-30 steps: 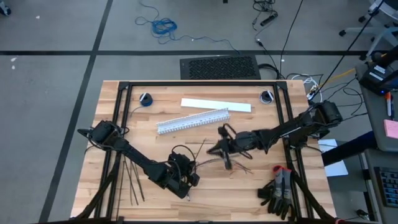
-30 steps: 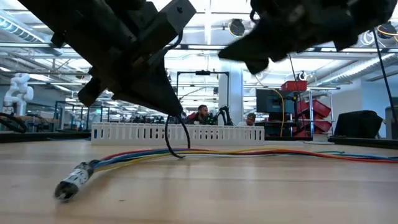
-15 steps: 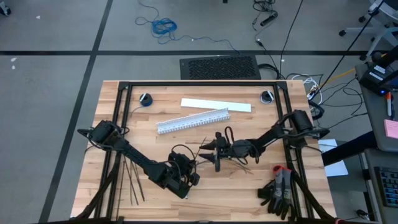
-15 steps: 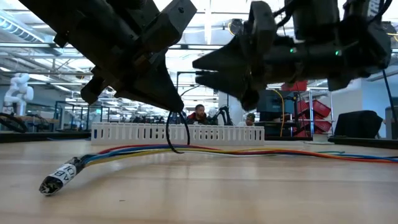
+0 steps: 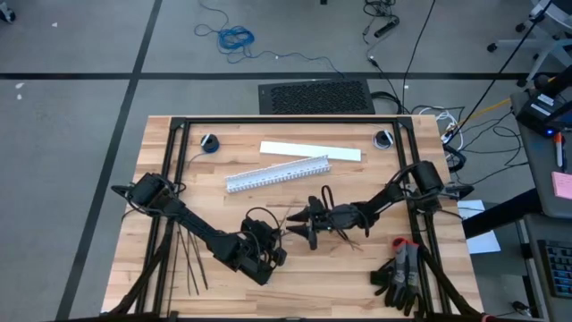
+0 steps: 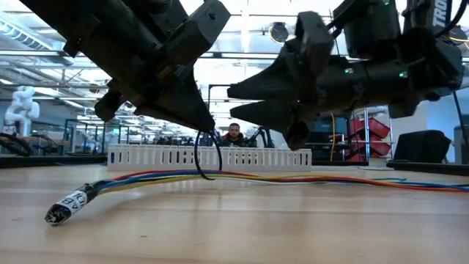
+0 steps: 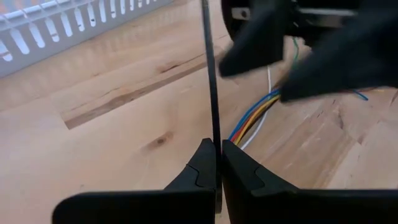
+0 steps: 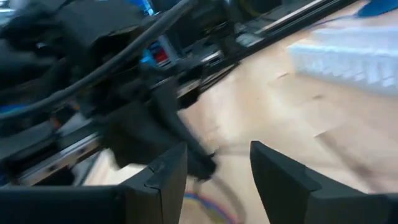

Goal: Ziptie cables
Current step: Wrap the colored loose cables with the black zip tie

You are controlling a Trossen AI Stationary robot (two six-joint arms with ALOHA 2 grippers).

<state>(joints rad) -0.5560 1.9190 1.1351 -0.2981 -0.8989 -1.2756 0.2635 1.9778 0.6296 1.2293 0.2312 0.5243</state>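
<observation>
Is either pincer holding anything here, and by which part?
The left pincer pinches a ziptie near one end. The right pincer is open and holds nothing.

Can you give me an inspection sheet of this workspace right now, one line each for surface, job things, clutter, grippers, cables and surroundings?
Surface: light wooden tabletop inside a black frame.
Job's things: loose bundle of coloured wires lying flat at table centre; thin black plastic ziptie looped at the bundle; spare black zipties near the left arm.
Clutter: long white slotted plastic duct; flat white strip; red and black gloves.
Grippers: left gripper shut on the ziptie; right gripper open, beside it above the wires.
Cables: bright blue coiled cord on the floor.
Surroundings: a person beyond the table.
</observation>
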